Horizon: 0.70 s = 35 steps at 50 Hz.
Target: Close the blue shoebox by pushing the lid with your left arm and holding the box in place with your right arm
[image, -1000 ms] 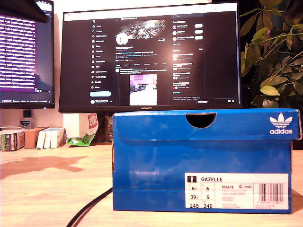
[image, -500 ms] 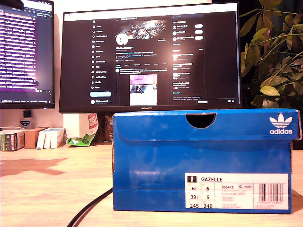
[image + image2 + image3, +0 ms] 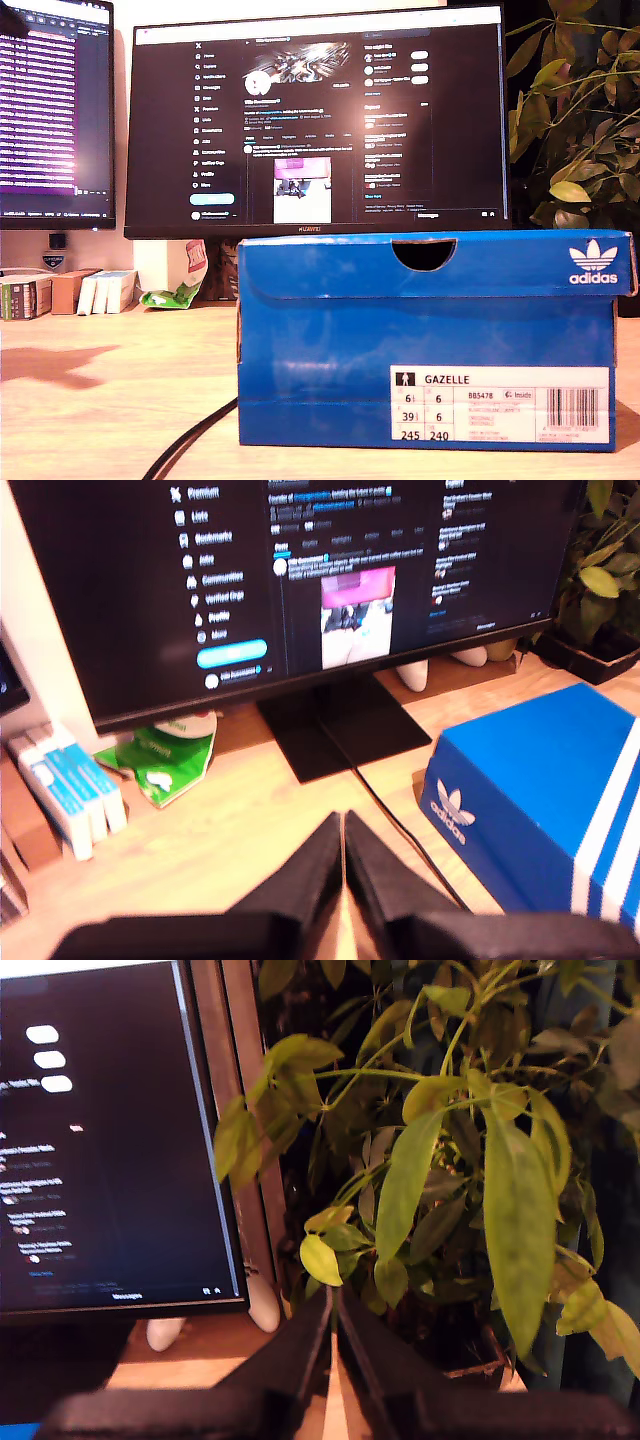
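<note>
In the exterior view a second screen stands at 9 o'clock, with small boxes and a green wrapper below it on the wooden surface. A large monitor fills the middle toward 12 o'clock. A black cable runs across the surface toward 7 o'clock. The blue shoebox sits from the centre toward 4 o'clock, close to the camera, with its lid lying flat on top, apparently shut. A white size label is on its near face and a white trefoil logo on the lid's edge at 3 o'clock. A leafy plant stands at 2 o'clock. Only a dark bit of an arm shows in this view, at the top-left corner.

In the first wrist view the first tool hangs above the bare surface with its two dark fingers pressed together, pinching nothing. The shoebox lies just beside it, not touched, with the monitor's stand beyond.

In the second wrist view the second tool also has its fingers pressed together and empty, facing the plant and the monitor's edge. A sliver of blue shows at the frame's corner.
</note>
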{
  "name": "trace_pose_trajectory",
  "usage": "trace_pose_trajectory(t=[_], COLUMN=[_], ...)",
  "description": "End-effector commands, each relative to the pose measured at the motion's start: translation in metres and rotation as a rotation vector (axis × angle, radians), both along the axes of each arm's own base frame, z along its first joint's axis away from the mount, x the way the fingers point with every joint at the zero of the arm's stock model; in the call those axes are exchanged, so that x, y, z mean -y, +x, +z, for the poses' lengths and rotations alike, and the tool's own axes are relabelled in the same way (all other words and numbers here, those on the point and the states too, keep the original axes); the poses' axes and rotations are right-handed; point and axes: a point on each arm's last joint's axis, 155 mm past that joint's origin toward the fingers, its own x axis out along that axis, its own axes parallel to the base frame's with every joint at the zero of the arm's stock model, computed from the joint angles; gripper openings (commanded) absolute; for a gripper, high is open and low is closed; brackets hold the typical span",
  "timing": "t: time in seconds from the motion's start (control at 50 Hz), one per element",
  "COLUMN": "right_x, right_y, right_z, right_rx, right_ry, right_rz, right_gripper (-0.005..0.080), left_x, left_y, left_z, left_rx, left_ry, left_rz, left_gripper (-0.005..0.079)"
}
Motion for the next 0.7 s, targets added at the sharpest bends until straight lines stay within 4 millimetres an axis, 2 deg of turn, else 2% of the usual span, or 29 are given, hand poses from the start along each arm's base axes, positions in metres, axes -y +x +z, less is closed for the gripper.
trace_pose_trajectory(t=[0.0,0.4,0.68], right_x=[0.000,0.000,0.003], right_y=[-0.002,-0.030,-0.051], right_z=[-0.016,-0.057,-0.088], right_rx=[-0.019,-0.032,-0.077], right_ry=[0.005,0.005,0.033], right_rz=[-0.002,-0.011,-0.036], right_gripper=[-0.0005,-0.0005,-0.0005], left_x=[-0.001,-0.012,-0.024], left_y=[-0.006,-0.033,-0.051], left_z=[-0.009,-0.041,-0.053], left_rx=[-0.002,0.022,0.064], left_ry=[-0.002,-0.040,-0.065], left_rz=[0.008,0.119,0.221], left_gripper=[-0.0009,-0.0009,-0.0009])
